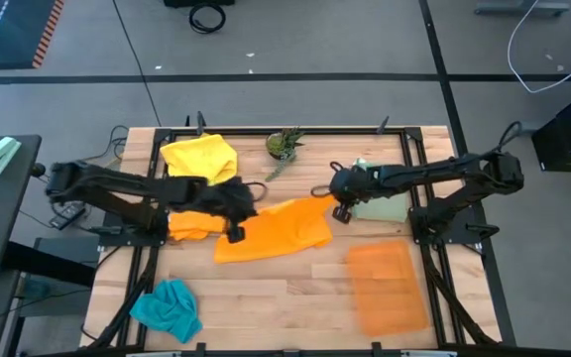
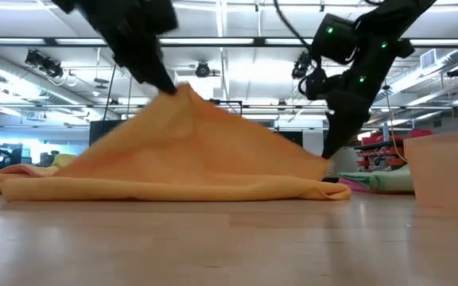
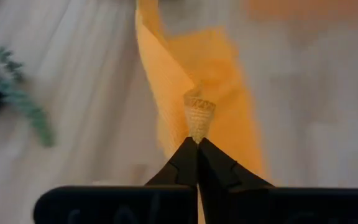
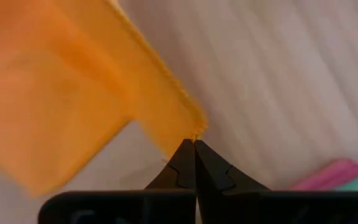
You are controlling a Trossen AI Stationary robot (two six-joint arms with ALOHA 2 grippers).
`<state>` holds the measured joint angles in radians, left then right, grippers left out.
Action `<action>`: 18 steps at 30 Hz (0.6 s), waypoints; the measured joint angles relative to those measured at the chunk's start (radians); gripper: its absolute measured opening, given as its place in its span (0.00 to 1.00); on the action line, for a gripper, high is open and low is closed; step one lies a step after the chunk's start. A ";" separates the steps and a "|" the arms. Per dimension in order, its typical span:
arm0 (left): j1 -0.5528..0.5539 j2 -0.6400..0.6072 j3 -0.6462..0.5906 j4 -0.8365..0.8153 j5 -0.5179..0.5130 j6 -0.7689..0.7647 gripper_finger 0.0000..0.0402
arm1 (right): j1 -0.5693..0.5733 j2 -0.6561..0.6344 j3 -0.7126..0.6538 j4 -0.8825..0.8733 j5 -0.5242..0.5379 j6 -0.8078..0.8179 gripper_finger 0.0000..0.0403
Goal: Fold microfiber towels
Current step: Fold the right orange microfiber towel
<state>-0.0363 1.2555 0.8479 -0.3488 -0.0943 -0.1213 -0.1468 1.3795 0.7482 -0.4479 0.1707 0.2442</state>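
- The orange towel (image 1: 276,230) lies at the centre of the high view on the wooden counter (image 1: 285,297), spread out but rumpled.
- The left pincer (image 1: 234,234) sits at the towel's upper left edge in the high view; its wrist view shows the fingers pressed together on a small peak of orange cloth (image 3: 199,112).
- In the low view that corner is lifted into a tent-like ridge (image 2: 183,94) near the top left of the frame, with the rest of the towel sloping down to the counter.
- The right pincer (image 1: 341,211) is at the towel's upper right corner in the high view; its wrist view shows the fingers closed on the very edge of the orange cloth (image 4: 191,134).
- A yellow towel (image 1: 200,157) lies bunched at the upper left of the counter, and another orange towel (image 1: 191,224) lies under the left arm, just left of the centre one.
- A teal towel (image 1: 169,307) is crumpled at the lower left of the counter.
- A pale green towel (image 1: 383,206) lies under the right arm, with a pink edge (image 4: 337,171) showing in the right wrist view.
- A translucent orange box stands at the lower right, apart from the centre towel.
- A small green plant (image 1: 285,145) stands at the top centre of the counter.
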 joint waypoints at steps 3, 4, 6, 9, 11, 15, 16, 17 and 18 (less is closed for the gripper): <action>-0.013 -0.115 -0.096 0.072 0.068 -0.102 0.02 | 0.085 -0.001 0.002 0.020 0.000 0.023 0.00; -0.020 -0.144 -0.127 0.110 0.100 -0.145 0.02 | 0.114 -0.001 0.005 0.023 -0.001 0.031 0.00; -0.046 -0.193 -0.185 0.197 0.178 -0.224 0.01 | 0.165 -0.001 0.014 0.029 -0.009 0.050 0.00; -0.119 -0.226 -0.242 0.386 0.233 -0.323 0.02 | 0.241 -0.012 0.026 0.027 -0.047 0.090 0.00; -0.180 -0.225 -0.245 0.489 0.235 -0.344 0.02 | 0.304 -0.032 0.042 0.043 -0.075 0.113 0.00; -0.291 -0.223 -0.180 0.580 0.227 -0.317 0.01 | 0.436 -0.100 0.112 0.078 -0.084 0.119 0.00; -0.313 -0.221 -0.155 0.594 0.208 -0.304 0.01 | 0.466 -0.120 0.137 0.098 -0.078 0.110 0.00; -0.335 -0.221 -0.132 0.602 0.182 -0.286 0.01 | 0.496 -0.138 0.164 0.119 -0.068 0.099 0.00; -0.353 -0.221 -0.110 0.607 0.157 -0.274 0.02 | 0.519 -0.155 0.193 0.131 -0.050 0.083 0.00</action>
<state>-0.3895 1.0340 0.7382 0.2581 0.0628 -0.3953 0.3724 1.2246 0.9415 -0.3166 0.1202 0.3270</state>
